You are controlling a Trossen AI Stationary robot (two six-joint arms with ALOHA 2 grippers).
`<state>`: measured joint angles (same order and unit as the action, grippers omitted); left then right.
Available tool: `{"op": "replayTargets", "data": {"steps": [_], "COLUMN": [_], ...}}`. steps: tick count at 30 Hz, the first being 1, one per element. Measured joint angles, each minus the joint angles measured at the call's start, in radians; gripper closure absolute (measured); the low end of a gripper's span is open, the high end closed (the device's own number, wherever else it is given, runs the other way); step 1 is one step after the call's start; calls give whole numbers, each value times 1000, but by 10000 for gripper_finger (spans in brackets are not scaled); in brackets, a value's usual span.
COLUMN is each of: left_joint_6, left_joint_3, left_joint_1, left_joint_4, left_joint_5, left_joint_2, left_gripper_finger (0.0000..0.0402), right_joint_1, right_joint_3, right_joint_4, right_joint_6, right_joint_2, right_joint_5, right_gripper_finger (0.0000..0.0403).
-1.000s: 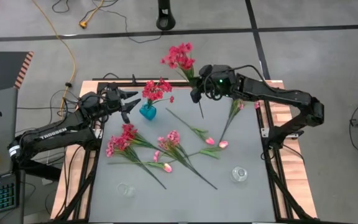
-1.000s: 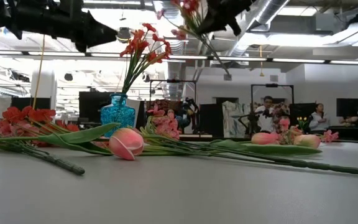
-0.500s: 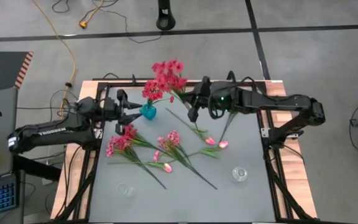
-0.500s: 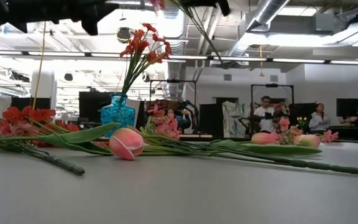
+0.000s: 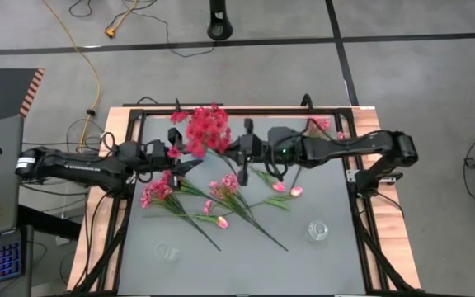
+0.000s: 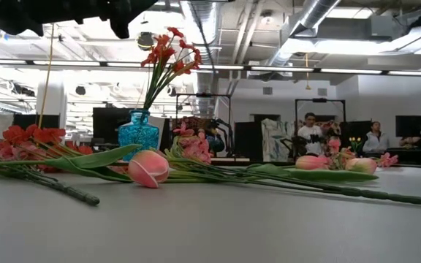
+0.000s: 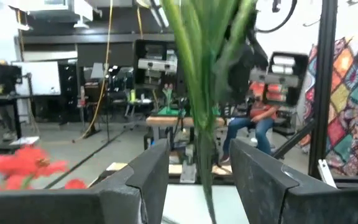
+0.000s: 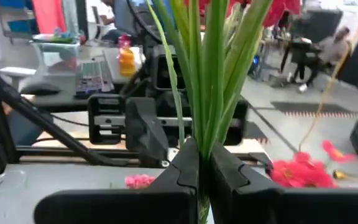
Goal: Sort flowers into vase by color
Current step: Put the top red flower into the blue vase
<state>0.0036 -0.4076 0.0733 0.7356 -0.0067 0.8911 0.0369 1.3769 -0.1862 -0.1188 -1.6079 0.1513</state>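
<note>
- Blue glass vase [image 6: 138,131] on the tabletop [image 5: 303,264] holds red flowers [image 6: 168,52].
- Right gripper [image 8: 199,177] fingers clamp a red sprig's green stems [image 8: 207,81] above it.
- Left gripper [image 7: 199,171] fingers stand part open, short of those stems.
- Pink tulip bud [image 6: 148,167] and loose sprigs [image 5: 162,191] lie nearby; two clear jars [image 5: 317,230] stand empty.
</note>
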Motion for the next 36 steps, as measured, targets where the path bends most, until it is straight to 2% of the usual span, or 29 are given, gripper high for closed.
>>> {"op": "replayTargets", "data": {"steps": [10, 22, 26, 33, 36], "left_joint_6": [3, 2, 2, 1, 0], "left_joint_3": [-65, -71, -71, -71, -70], "left_joint_1": [-21, -22, -22, -22, -22], "left_joint_4": [-4, -11, -11, -14, -14], "left_joint_5": [-27, 7, 0, -6, -6], "left_joint_2": [115, 130, 130, 130, 130], "left_gripper_finger": [245, 251, 285, 384, 395], "right_joint_1": [17, 13, 13, 13, 12], "right_joint_3": [0, 0, 0, 0, 0], "right_joint_4": [-228, -239, -235, -232, -230], "right_joint_6": [-68, -66, -66, -66, -66], "right_joint_2": [-113, -115, -115, -114, -114], "right_joint_5": [-1, 0, 0, 1, 1], "right_gripper_finger": [364, 364, 364, 346, 336]}}
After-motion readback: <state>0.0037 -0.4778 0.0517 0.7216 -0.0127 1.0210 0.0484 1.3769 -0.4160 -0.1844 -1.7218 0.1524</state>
